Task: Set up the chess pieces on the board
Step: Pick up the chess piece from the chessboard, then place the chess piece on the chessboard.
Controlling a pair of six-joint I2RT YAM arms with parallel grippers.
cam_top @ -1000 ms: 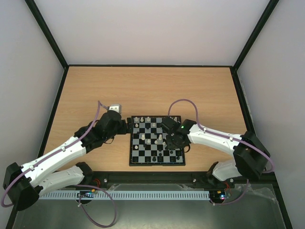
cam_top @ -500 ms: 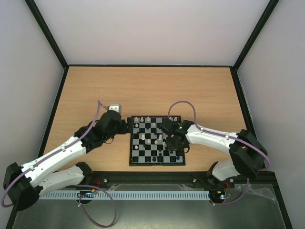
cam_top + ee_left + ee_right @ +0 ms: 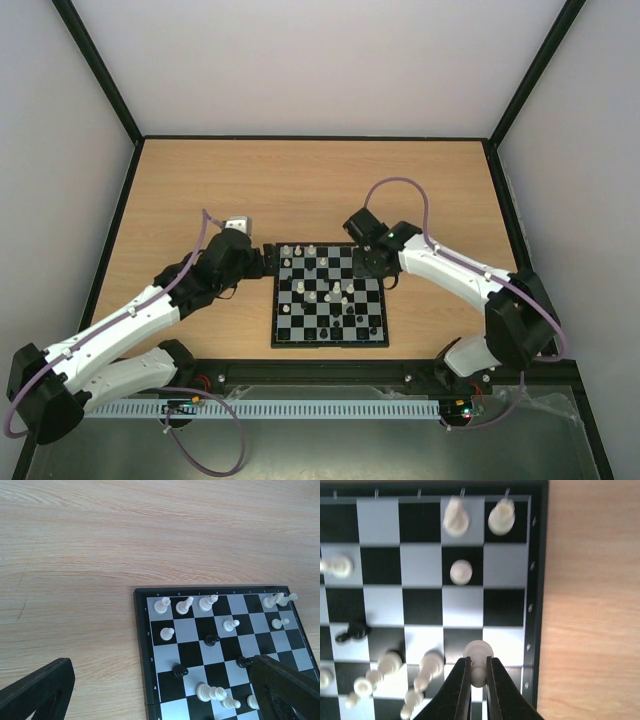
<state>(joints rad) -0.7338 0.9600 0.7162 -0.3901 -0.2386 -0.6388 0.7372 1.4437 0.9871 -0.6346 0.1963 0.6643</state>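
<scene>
Right claw (image 3: 478,672) pinching white piece (image 3: 478,652), left claw (image 3: 161,677) wide open

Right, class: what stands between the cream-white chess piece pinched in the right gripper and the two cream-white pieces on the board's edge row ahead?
One round-headed cream-white pawn, otherwise bare board; the right wrist view shows it.

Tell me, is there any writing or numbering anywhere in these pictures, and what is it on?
"1": on the border of the board, left wrist view.
"2": same border, next row.
"3": same border.
"4": same border.
Marks along the other border edges: too small or blurred to read.
</scene>
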